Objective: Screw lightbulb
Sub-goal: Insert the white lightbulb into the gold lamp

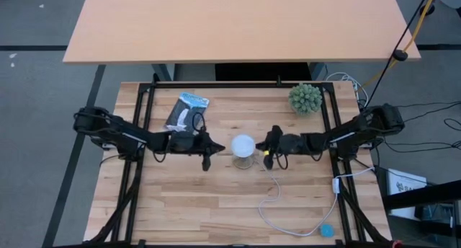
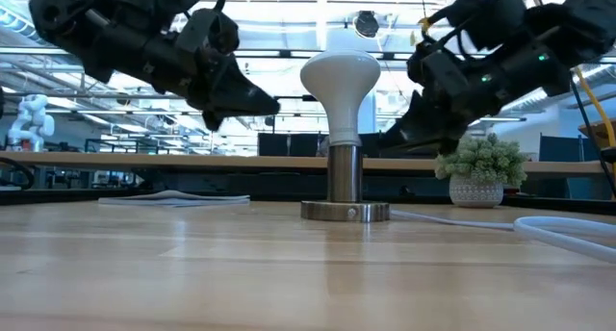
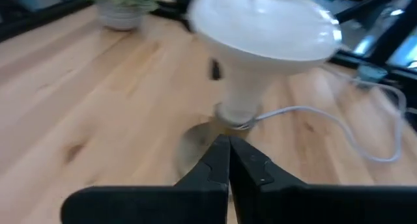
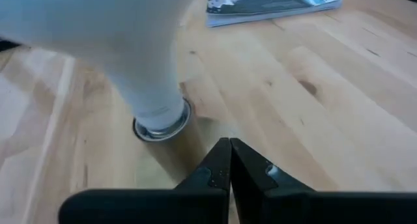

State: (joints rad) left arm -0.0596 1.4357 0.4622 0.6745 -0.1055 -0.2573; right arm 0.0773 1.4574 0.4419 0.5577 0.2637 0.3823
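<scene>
The white frosted lightbulb (image 1: pixel 243 145) stands upright, dome up, with its narrow base in the metal collar of a round socket (image 2: pixel 345 211) at the middle of the table. My left gripper (image 1: pixel 218 145) hangs shut just left of the bulb, at about the height of its dome, and slants slightly down toward it. My right gripper (image 1: pixel 265 144) hangs shut just right of the bulb and also slants down toward it. In each wrist view the shut fingertips (image 3: pixel 228 146) (image 4: pixel 229 146) stop short of the bulb's neck (image 3: pixel 241 100) (image 4: pixel 153 100).
A spiky green ball plant in a white pot (image 1: pixel 305 98) stands at the far right. A flat blue-and-white printed packet (image 1: pixel 186 111) lies at the far left. The socket's white cord (image 1: pixel 288 212) loops over the near right of the table past a blue piece (image 1: pixel 327 231) to a white piece at the right frame bar.
</scene>
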